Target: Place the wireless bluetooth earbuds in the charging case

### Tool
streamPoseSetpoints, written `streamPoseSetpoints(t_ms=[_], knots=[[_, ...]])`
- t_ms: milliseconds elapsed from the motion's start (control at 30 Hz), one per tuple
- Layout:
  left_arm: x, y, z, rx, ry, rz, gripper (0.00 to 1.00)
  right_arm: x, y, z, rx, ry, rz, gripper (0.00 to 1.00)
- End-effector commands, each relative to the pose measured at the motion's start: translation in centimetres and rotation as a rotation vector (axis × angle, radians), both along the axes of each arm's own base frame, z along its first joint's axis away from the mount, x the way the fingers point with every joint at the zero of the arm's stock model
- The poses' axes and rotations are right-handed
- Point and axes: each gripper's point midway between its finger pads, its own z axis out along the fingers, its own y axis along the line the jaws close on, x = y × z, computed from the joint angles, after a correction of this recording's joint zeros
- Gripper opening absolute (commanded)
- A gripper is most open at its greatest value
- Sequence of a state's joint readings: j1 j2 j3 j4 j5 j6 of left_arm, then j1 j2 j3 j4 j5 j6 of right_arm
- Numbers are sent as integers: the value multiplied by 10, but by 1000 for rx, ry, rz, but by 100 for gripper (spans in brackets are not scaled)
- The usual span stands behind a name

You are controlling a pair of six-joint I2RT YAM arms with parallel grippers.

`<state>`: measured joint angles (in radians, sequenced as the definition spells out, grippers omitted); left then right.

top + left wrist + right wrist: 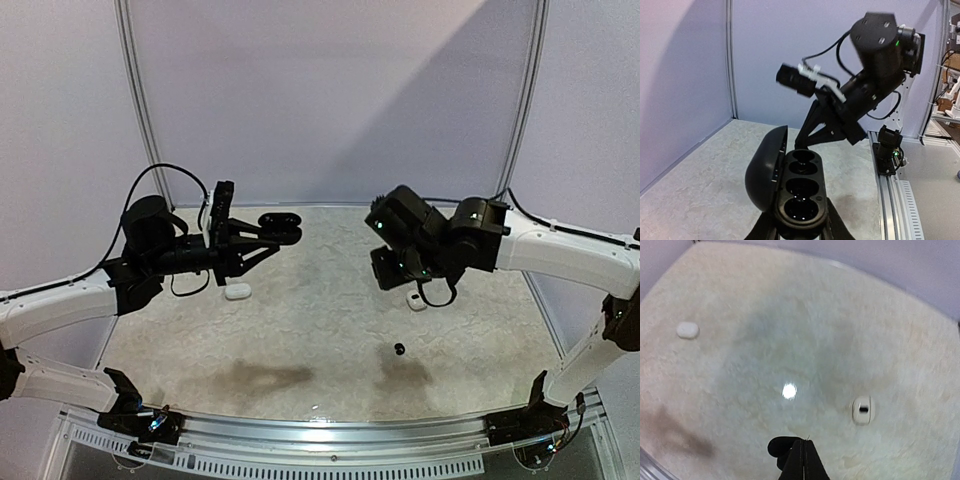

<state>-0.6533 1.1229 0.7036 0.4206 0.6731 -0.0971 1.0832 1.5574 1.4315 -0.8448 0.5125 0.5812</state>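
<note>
A black charging case [281,228] is held above the table by my left gripper [266,239], which is shut on it. In the left wrist view the case [801,192] lies lid-open, its dark wells facing up, between the fingers [761,231] of the left gripper [800,233]. My right gripper [388,272] hovers opposite, to the right of the case. Its jaws [803,460] are pressed together, and a small black earbud [778,446] juts out left of the tips. Another black earbud [399,349] lies on the table below.
A shut white case [237,291] [687,330] lies on the table under the left gripper. A smaller white piece with a dark slot [417,303] [862,410] rests under the right arm. The right arm's body [875,65] looms to the right of the held case.
</note>
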Motion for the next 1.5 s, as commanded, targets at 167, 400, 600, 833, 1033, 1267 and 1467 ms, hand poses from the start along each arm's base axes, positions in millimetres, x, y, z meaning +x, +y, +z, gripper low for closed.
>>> streamPoseSetpoints(t_ms=[167,400,600,833,1033,1267,1467], knots=[[4,7,37,-37,-274,78,0,-7,78,169,-100,-626,273,0],[3,8,45,-42,-354,84,0,-30,111,204,-88,-758,443,0],[-4,7,46,-55,-354,45,0,-38,119,211,-67,-773,502,0],[-4,7,45,-58,-352,47,0,-45,123,214,-36,-771,550,0],[-2,8,48,-67,-331,51,0,-50,127,223,0,-791,581,0],[3,7,46,-101,-129,51,0,-61,150,224,-55,-826,694,0],[8,9,45,-92,-83,82,0,-62,182,199,-217,-836,798,0]])
